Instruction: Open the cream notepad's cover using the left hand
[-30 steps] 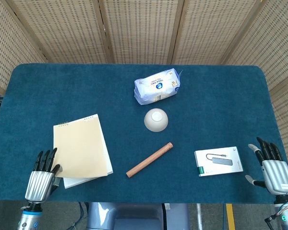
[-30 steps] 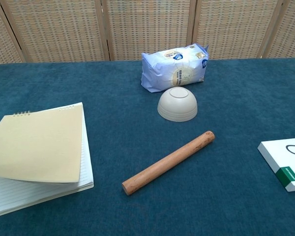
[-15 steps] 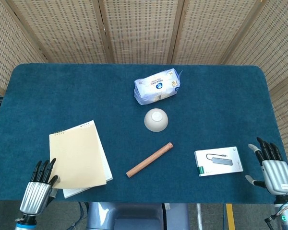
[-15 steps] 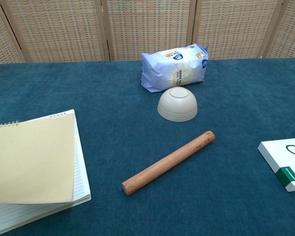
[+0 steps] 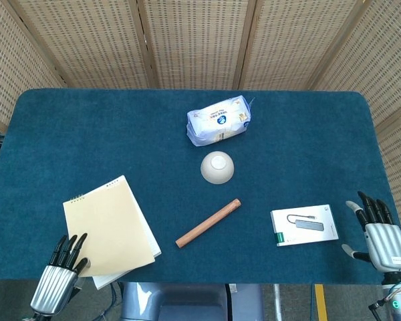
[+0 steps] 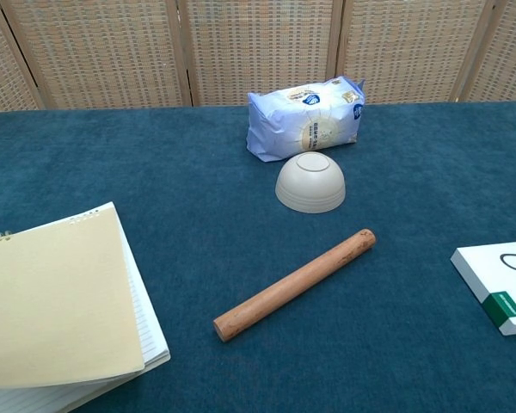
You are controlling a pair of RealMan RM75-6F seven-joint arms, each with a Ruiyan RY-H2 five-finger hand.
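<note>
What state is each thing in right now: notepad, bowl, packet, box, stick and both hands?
cream notepad: cover lifted off the lined pages, not folded back.
left hand: at the notepad's near corner; grip unclear.
right hand: open, holding nothing.
bowl: upside down.
blue packet: lying sealed.
white box: lying flat, closed.
wooden stick: lying flat.

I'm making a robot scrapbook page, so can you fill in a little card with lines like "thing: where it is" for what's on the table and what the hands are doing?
notepad: cream notepad at the near left of the blue table, cover slightly raised, lined pages showing at its edge
left hand: left hand at the notepad's near corner, fingers touching the cover
right hand: right hand at the near right edge, fingers apart, holding nothing
bowl: cream bowl, upside down, mid-table
rolling pin: wooden rolling pin, lying diagonally
packet: blue-white packet behind the bowl
box: white box near the right hand
</note>
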